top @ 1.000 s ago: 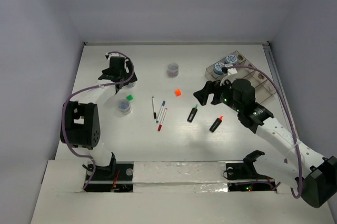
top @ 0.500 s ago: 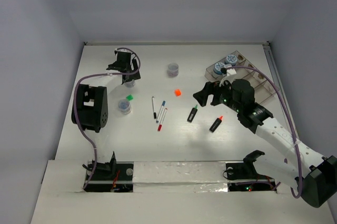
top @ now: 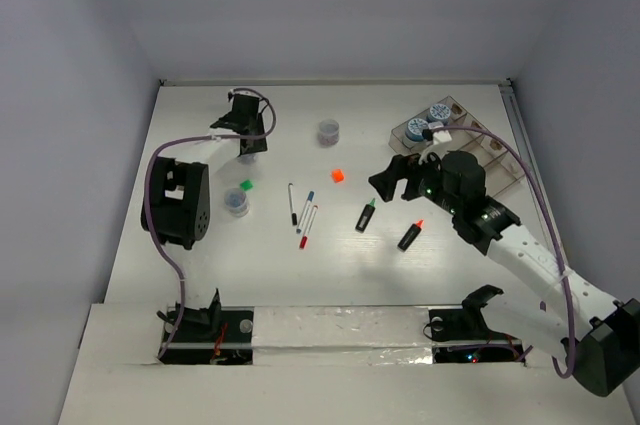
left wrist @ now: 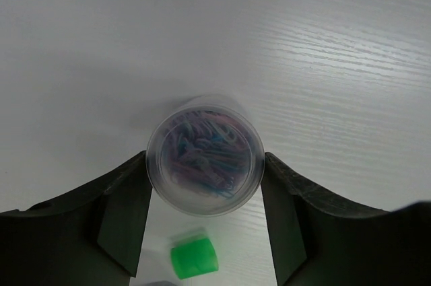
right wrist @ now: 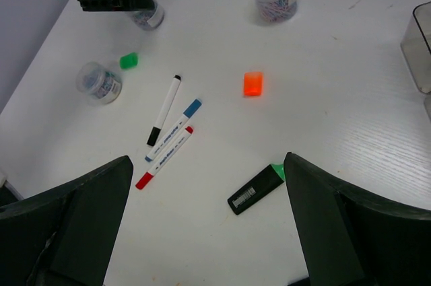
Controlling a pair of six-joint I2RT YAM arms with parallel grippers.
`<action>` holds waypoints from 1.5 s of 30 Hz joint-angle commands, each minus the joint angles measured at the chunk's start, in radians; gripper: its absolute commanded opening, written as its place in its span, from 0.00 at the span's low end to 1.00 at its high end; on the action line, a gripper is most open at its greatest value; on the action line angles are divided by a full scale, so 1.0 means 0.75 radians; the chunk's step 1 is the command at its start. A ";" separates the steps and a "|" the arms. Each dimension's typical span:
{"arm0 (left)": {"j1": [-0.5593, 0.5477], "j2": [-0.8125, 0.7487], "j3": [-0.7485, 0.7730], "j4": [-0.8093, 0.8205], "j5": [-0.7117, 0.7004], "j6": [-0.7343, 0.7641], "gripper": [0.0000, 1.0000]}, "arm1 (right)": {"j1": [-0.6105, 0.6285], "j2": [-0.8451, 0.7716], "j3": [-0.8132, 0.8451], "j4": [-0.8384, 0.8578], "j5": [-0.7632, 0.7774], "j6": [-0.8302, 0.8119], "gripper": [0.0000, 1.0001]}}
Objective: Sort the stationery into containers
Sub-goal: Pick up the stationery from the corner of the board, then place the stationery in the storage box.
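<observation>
Reaching to the far left part of the table, the left gripper has its two fingers pressed against opposite sides of a small clear clip pot. It is clenched on the pot, which stands upright on the tabletop with coloured paper clips showing through its lid. A small green cube lies just nearer than the pot, apart from it.

The right gripper hangs above the middle right of the table with its jaws spread wide and nothing between them. Below it lies the loose stationery. An orange cube sits alone, and a green-tipped highlighter lies tilted nearer the arm. An orange-tipped highlighter lies just to the right of that one.

Three pens lie close together. The black-capped pen is on the left, while the blue-capped pen and the red-capped pen lie side by side next to it. A second pot stands toward the far middle, and a third pot stands near the green cube.

The clear tray sits at the far right, partly behind the right arm. Two blue-lidded pots are already in its far end, though which compartments they are in cannot be told.
</observation>
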 commanded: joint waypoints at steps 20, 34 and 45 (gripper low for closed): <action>-0.801 0.149 0.889 0.054 0.203 -0.028 0.01 | 0.011 -0.675 0.249 -0.403 0.692 -0.003 0.99; -0.851 0.613 1.357 0.062 0.424 -0.100 0.04 | 0.011 -0.718 0.255 -0.434 0.630 -0.026 0.99; -0.889 0.722 1.380 0.093 0.445 -0.080 0.07 | 0.011 -0.698 0.228 -0.422 0.583 -0.026 0.99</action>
